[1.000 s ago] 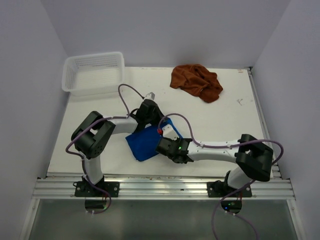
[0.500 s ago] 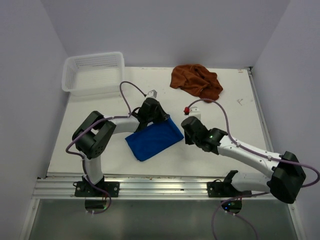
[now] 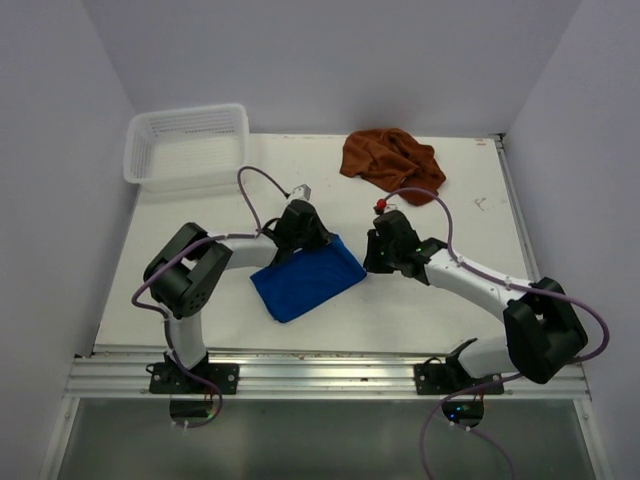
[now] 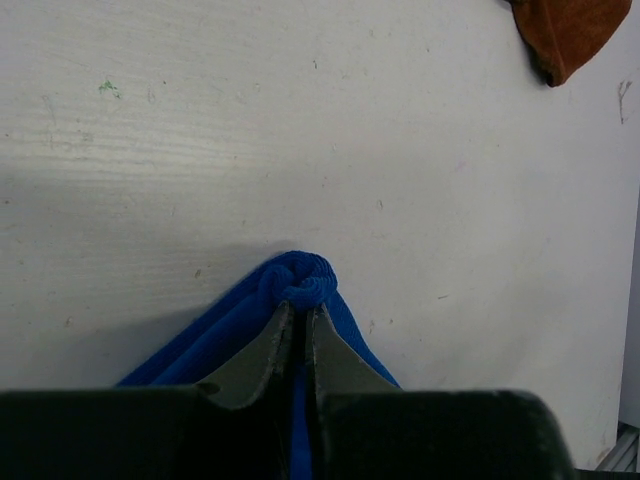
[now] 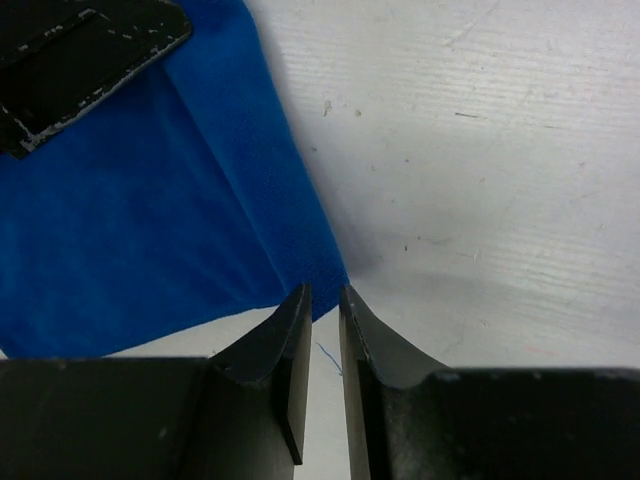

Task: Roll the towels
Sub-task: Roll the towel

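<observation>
The blue towel (image 3: 305, 282) lies flat on the table as a slanted rectangle. My left gripper (image 3: 318, 238) is shut on its far corner, and in the left wrist view the cloth bunches into a small curl (image 4: 298, 280) at the tips of that gripper (image 4: 298, 306). My right gripper (image 3: 370, 262) sits low at the towel's right corner. Its jaws (image 5: 322, 292) stand a narrow gap apart, the tip of the blue towel (image 5: 150, 210) lies just between the fingertips, and bare table shows in the gap. The brown towel (image 3: 392, 165) lies crumpled at the back.
A white mesh basket (image 3: 185, 146) stands at the back left corner. An edge of the brown towel (image 4: 570, 35) shows at the upper right of the left wrist view. The left gripper's finger (image 5: 80, 50) rests on the blue cloth in the right wrist view.
The right arm lifted off the towel's near side and moved over to the towel's right corner. The left gripper kept its hold on the far corner.
</observation>
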Robot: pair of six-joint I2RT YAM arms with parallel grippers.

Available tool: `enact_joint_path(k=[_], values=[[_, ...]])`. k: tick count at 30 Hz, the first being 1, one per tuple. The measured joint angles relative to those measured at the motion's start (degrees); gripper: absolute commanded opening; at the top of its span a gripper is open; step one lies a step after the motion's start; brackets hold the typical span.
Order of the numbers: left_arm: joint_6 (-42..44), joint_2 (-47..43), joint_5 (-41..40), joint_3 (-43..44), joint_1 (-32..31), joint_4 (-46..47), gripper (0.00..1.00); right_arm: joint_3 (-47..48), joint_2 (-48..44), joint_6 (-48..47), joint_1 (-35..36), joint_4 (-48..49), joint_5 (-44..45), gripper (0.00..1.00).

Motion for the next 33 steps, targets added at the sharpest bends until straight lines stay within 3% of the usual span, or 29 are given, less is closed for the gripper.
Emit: enact_joint_path(k=[17, 33], values=[[0.0, -3.0, -0.9, -3.8, 0.0, 0.1, 0.00, -0.2, 6.4, 1.2, -2.8, 7.1, -6.6, 0.40], [0.1, -4.1, -1.9, -4.5, 0.0, -0.4, 0.00, -6.5, 6.3, 2.8, -2.8, 14.7, -11.3, 0.44]])
